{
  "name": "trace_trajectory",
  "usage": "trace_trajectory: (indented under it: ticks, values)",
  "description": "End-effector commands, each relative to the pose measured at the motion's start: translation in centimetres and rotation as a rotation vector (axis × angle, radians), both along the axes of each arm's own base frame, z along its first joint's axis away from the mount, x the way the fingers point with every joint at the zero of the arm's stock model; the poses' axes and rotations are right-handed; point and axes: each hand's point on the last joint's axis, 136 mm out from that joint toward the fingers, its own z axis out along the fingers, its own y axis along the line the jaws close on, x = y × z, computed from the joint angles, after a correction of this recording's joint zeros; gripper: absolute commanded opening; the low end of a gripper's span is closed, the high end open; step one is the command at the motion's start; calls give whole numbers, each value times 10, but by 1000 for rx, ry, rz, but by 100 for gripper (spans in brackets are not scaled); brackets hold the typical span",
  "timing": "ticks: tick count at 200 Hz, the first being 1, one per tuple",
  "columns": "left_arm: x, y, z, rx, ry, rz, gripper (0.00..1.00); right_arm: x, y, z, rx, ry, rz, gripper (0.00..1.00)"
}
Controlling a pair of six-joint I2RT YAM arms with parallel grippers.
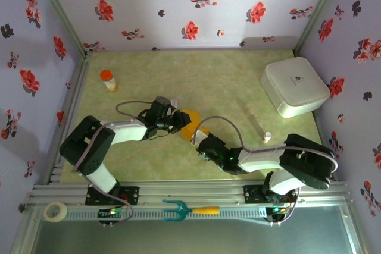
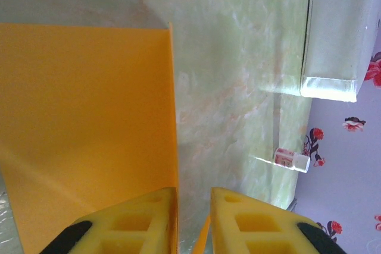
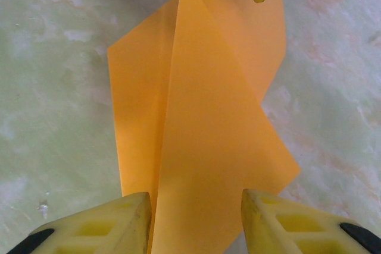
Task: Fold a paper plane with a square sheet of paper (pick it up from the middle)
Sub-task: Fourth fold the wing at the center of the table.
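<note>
While floral walls (image 1: 178,4) ring green table (image 1: 226,75), left tool (image 2: 193,197) straddles sheet (image 2: 89,117); right tool (image 3: 195,197) apart.

You had a small orange-capped bottle (image 1: 108,80) sitting at the far left of the green marbled tabletop (image 1: 238,75). A white rounded box (image 1: 294,87) sat at the far right, with a small clear vial (image 1: 267,137) on the table nearer to you. Along the metal frame (image 1: 333,197) at the near edge lay a teal fork (image 1: 190,210) with an orange handle and, well to its left, a roll of tape (image 1: 55,210).
</note>
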Motion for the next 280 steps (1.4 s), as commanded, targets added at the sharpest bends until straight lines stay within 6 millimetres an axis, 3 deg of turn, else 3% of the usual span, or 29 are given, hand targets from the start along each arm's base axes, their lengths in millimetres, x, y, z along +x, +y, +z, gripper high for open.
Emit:
trace_trajectory:
  ticks: [1, 140, 280]
  values:
    - [5, -3, 3, -8, -13, -18, 22, 9, 7, 9, 33, -39, -41, 41]
    - [6, -4, 5, -9, -14, -13, 20, 7, 11, 3, 73, -1, -59, 24]
    - [8, 14, 16, 58, -68, 40, 43, 6, 13, -7, 140, 83, -80, 11]
